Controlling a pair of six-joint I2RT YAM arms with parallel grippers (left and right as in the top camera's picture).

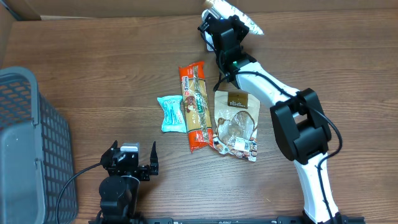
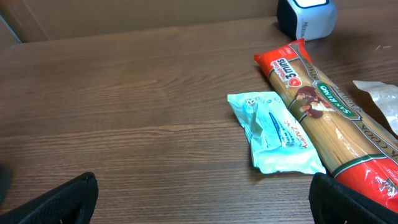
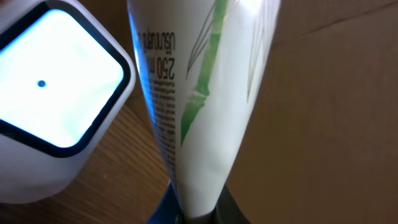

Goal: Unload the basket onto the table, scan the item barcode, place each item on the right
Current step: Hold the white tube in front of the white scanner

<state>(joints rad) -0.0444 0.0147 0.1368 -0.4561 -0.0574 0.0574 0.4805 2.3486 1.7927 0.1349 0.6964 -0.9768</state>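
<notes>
The right gripper (image 3: 191, 214) is clamped on the narrow end of a white tube (image 3: 199, 93) with a green bamboo drawing. It holds the tube at the far edge of the table (image 1: 93, 62), just beside the white scanner (image 3: 56, 106), whose window glows. The left gripper (image 1: 134, 154) rests at the near edge with its fingers wide apart. A grey basket (image 1: 31, 124) stands at the left side. Between the two arms lie a long pasta packet (image 1: 196, 106), a clear bag with a brown label (image 1: 236, 124) just beside it, and a small pale teal packet (image 1: 171, 114), all well apart from the tube.
</notes>
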